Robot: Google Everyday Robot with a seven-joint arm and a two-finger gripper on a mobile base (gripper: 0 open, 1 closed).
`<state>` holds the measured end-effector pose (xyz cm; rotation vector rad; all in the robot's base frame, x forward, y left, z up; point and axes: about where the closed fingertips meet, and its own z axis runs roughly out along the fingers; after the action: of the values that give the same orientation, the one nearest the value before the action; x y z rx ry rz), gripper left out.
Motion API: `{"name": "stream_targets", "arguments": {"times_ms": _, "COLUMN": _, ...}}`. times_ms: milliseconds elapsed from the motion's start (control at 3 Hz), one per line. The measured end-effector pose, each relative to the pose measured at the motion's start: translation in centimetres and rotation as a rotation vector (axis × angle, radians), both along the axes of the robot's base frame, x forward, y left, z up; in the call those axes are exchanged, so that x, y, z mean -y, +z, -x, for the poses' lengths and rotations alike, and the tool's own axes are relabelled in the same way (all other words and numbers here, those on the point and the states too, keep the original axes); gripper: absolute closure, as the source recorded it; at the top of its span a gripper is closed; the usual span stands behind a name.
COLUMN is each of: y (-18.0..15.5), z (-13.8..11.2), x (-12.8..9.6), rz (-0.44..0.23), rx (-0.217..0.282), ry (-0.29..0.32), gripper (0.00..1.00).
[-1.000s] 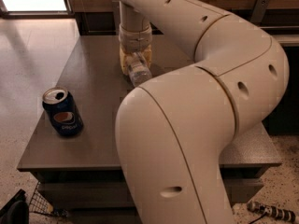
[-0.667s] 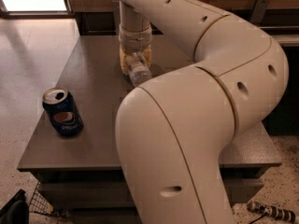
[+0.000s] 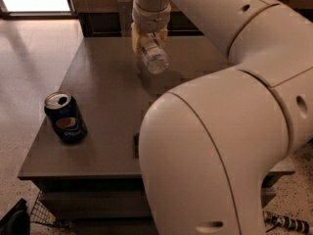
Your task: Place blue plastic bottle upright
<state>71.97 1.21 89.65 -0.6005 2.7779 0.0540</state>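
The blue plastic bottle point(image 3: 152, 57) is clear and faintly bluish. It is held tilted in my gripper point(image 3: 148, 42) above the far middle of the grey table point(image 3: 105, 89), its lower end pointing toward the camera and clear of the tabletop. The gripper hangs down from the cream arm point(image 3: 230, 106) and is shut on the bottle's upper part. The bottle's cap is hidden by the gripper.
A dark blue Pepsi can point(image 3: 65, 117), opened, stands upright near the table's front left. The large arm covers the table's right half. A wire basket point(image 3: 46, 214) sits on the floor at the front left. A dark wall base runs behind the table.
The gripper has lifted the bottle off the tabletop; it now hangs tilted in the air above the far middle of the table. The can has not moved.
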Motion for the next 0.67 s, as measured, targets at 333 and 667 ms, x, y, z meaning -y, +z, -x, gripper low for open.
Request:
{"name": "stream_targets", "arguments": {"times_ms": 333, "y": 2.6, "z": -0.3, "x": 0.7, "rz": -0.046, "rx": 0.088, "ry": 0.052, "gripper": 1.0}}
{"name": "stream_targets", "arguments": {"times_ms": 667, "y": 4.7, "z": -0.3, "x": 1.4, "rz": -0.108, "rx": 0.172, "ry": 0.115, "gripper": 1.0}}
